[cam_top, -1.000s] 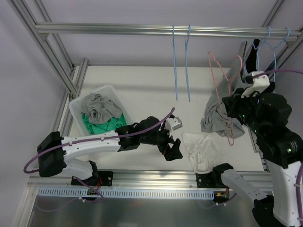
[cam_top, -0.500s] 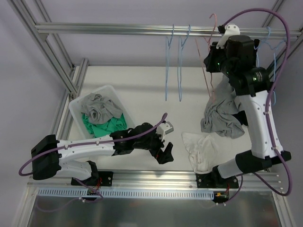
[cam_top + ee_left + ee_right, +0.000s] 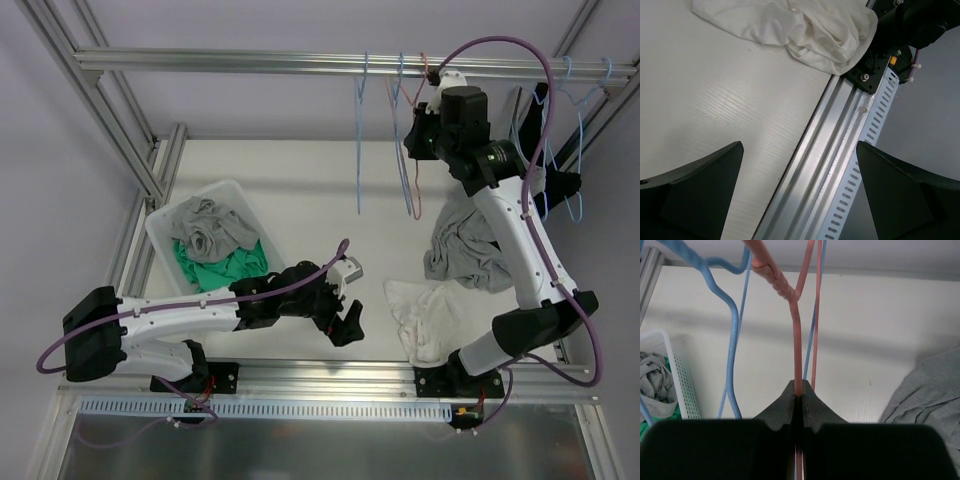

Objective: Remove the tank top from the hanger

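- My right fingers [image 3: 799,392] are pinched tight on the wire of the pink hanger [image 3: 796,335], up at 12 o'clock by the rail [image 3: 300,62], just beside the blue hangers [image 3: 360,150].
- The wire I can see carries no cloth, so I judge the hanger bare.
- The grey tank top [image 3: 465,245] lies in a crumpled heap on the bench [image 3: 300,190] at about 3 o'clock, below and apart from the hanger.
- My left fingers [image 3: 347,325] are spread wide and hold nothing, low over the bench at 6 o'clock, near a white garment [image 3: 425,318] at 5 o'clock.
- A bin [image 3: 165,225] at 9 o'clock holds grey and green clothes.
- By my reckoning the removal itself is done. What is left is to hook the bare hanger on the rail and let go.
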You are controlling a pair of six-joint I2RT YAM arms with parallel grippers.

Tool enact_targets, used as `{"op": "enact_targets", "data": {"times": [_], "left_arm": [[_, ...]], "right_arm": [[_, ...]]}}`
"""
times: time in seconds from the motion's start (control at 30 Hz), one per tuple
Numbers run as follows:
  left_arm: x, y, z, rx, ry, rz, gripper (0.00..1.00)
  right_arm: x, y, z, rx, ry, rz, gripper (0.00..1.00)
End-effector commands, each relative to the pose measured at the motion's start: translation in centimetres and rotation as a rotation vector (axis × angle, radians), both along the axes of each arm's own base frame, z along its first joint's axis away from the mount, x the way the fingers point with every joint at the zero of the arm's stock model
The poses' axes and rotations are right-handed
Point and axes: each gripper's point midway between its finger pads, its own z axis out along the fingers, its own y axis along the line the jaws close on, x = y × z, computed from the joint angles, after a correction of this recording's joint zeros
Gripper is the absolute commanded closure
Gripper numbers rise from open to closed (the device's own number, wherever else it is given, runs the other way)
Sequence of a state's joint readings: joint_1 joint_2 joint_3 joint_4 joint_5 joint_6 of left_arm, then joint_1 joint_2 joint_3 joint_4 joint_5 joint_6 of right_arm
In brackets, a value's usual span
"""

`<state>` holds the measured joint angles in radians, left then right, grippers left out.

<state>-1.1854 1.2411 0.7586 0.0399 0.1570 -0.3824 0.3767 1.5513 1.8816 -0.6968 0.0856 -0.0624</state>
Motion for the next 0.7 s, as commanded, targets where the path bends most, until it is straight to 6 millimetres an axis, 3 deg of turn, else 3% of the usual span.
{"op": "enact_targets", "data": {"times": [0.0,0.03,0.07,0.13,0.17,0.2,0.27,0.3,0.33,0.37,0.4,0.43,0.47,0.5,0.53,0.57,0.6,0.67], "left_arm": [[0.4,-1.6,1.4,-0.033,-0.018,0.001,0.01],[0.5,-2.0,1.6,-0.038,-0.022,0.0,0.01],[0.6,-2.8,2.6,-0.06,-0.036,-0.011,0.01],[0.6,-4.0,2.8,-0.061,-0.04,-0.035,0.01],[0.7,-5.1,4.2,-0.09,-0.062,-0.055,0.01],[0.4,-6.0,3.5,-0.071,-0.061,-0.074,0.01],[0.5,-7.9,4.8,-0.093,-0.081,-0.092,0.01],[0.3,-8.9,3.4,-0.063,-0.068,-0.105,0.01],[0.4,-9.6,3.1,-0.054,-0.067,-0.101,0.01],[0.8,-10.8,3.9,-0.071,-0.068,-0.086,0.01],[0.9,-11.6,1.8,-0.027,-0.058,-0.077,0.01],[1.1,-12.4,1.1,-0.013,-0.056,-0.067,0.01],[1.5,-13.7,1.7,-0.028,-0.057,-0.053,0.01],[1.6,-14.5,-1.0,0.02,-0.037,-0.053,0.01],[1.5,-15.3,-1.7,0.03,-0.026,-0.062,0.01],[1.6,-16.7,-1.2,0.013,-0.024,-0.063,0.01],[1.5,-17.4,-3.9,0.059,-0.005,-0.07,0.01],[1.3,-19.2,-4.4,0.064,0.001,-0.078,0.01]], "right_arm": [[-2.0,-0.6,0.2,0.028,-0.004,-0.005,1.0],[-2.3,-0.6,0.2,0.033,-0.005,0.0,0.97],[-3.2,-1.0,1.2,0.041,-0.03,-0.001,0.67],[-4.2,-1.8,1.5,0.034,-0.046,-0.016,0.32],[-4.8,-2.4,1.9,0.029,-0.06,-0.025,0.21],[-6.5,-3.7,3.5,0.041,-0.111,-0.044,0.16],[-8.3,-5.5,2.3,0.018,-0.108,-0.072,0.09],[-10.9,-7.3,4.0,0.032,-0.178,-0.098,0.07],[-12.3,-8.8,3.7,0.01,-0.191,-0.14,0.02],[-13.4,-9.9,2.2,-0.015,-0.177,-0.172,0.0],[-16.1,-11.6,3.5,-0.005,-0.25,-0.211,0.01],[-17.5,-13.0,3.2,-0.031,-0.26,-0.262,0.01],[-18.6,-13.8,2.9,-0.051,-0.268,-0.279,0.0],[-19.7,-14.6,3.1,-0.06,-0.283,-0.298,0.0],[-21.7,-15.6,3.2,-0.07,-0.297,-0.321,0.01],[-22.7,-16.1,3.5,-0.083,-0.312,-0.32,0.0],[-23.4,-16.4,3.7,-0.087,-0.318,-0.322,0.0],[-25.0,-16.9,3.3,-0.108,-0.307,-0.319,0.0]]}}
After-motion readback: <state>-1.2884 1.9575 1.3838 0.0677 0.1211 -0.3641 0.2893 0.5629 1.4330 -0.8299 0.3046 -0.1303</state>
